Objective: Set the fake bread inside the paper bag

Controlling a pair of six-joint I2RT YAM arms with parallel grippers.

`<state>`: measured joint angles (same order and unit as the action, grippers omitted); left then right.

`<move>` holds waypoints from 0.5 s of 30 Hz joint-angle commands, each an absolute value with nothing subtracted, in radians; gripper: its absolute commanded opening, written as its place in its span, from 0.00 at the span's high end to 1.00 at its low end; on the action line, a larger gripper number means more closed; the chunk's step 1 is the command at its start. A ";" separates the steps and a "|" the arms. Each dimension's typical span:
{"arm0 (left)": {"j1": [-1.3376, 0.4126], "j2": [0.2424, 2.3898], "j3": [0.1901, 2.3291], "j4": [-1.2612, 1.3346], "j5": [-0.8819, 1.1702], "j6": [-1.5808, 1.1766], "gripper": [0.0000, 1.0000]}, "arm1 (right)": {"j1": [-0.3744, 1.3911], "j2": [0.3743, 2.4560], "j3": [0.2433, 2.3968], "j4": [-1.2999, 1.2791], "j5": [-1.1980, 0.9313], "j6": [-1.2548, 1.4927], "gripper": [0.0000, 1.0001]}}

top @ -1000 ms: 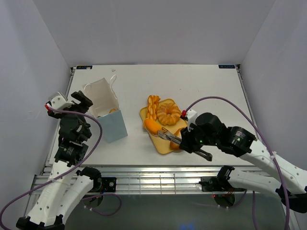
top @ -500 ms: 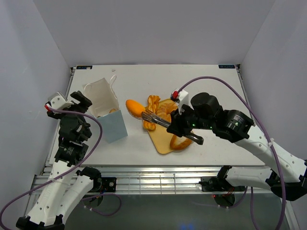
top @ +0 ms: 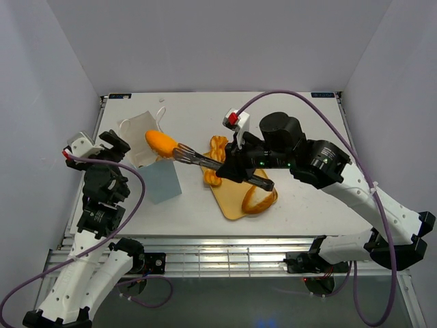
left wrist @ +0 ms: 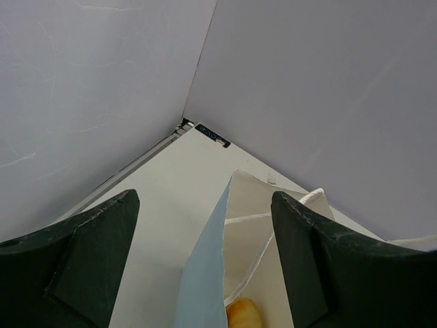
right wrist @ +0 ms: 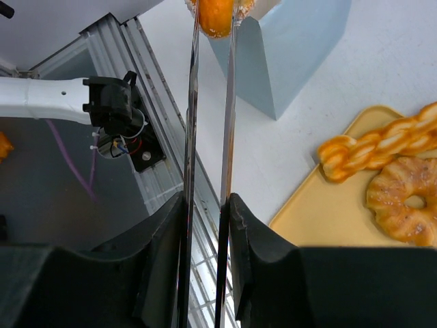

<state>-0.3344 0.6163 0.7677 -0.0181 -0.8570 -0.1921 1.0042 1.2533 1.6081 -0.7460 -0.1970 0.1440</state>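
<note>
My right gripper (top: 237,171) is shut on a pair of metal tongs (top: 201,160). The tongs pinch an oval golden roll (top: 161,142) at their tips and hold it in the air over the open top of the paper bag (top: 158,181). The same roll (right wrist: 216,15) shows in the right wrist view, above the bag's pale-blue side (right wrist: 287,55). My left gripper (top: 116,143) is open and empty at the bag's left side. In the left wrist view the bag's edge (left wrist: 208,273) lies between my fingers, and another golden piece (left wrist: 244,313) lies inside.
A flat yellow tray (top: 232,205) lies right of the bag, with a braided twist (top: 217,147) and an oval split roll. A ring doughnut (right wrist: 403,198) also sits on the tray. The table's near metal rail (right wrist: 147,102) runs below the bag.
My right arm lifted the roll off the tray with the tongs and swung it left, from the tray's left edge to above the bag. The left arm has not moved.
</note>
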 commanded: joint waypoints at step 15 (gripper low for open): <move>-0.337 0.598 0.769 0.021 -0.881 -0.179 0.12 | 1.014 1.546 1.859 -0.612 -0.199 0.071 0.74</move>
<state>-0.3344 0.5987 0.7673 -0.0105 -0.8631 -0.1909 1.0096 1.5307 1.7866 -0.6971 -0.2100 0.0975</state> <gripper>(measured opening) 0.884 0.346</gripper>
